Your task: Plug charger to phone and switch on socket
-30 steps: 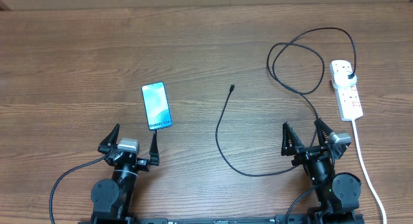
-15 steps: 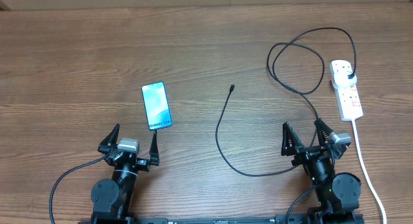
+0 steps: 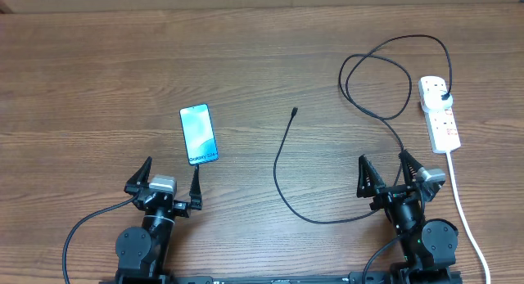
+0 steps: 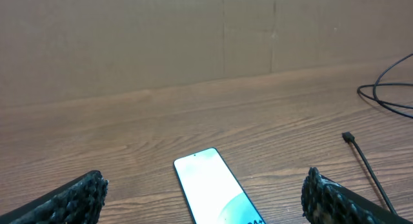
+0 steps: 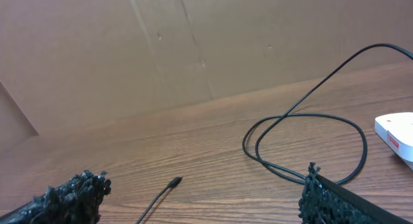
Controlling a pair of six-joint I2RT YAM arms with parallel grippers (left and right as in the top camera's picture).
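Brown wood-grain table (image 3: pixel 98 63) carries everything we see. The left gripper (image 3: pixel 172 168) sits at the near edge with its jaws spread wide, released, gripping nothing. In its wrist view the dark, rough-surfaced fingers (image 4: pixel 74 199) stand at the two lower corners with wood and the phone between them. The phone (image 3: pixel 199 134) lies flat with its screen up, lit pale blue, and its end with small dark text points back at this gripper. It is near the gripper's right finger but apart from it.

The right gripper (image 3: pixel 383 159) is likewise spread wide and empty (its fingers (image 5: pixel 71 197) fill the lower corners of its own view in the same way).

The charger (image 3: pixel 278 165) is a thin black cable. Its connector tip (image 3: pixel 294 113) rests on bare wood between the phone and the socket, well apart from the phone. From there the cable bows toward the near edge and runs in beside the right gripper; we cannot tell whether it touches the gripper there. It then loops twice across the far right of the table to its plug (image 3: pixel 443 96), seated in the far end of the socket.

The socket (image 3: pixel 442 124) lies to the right of the right gripper, and its white cord (image 3: pixel 460 198) trails toward the near edge.
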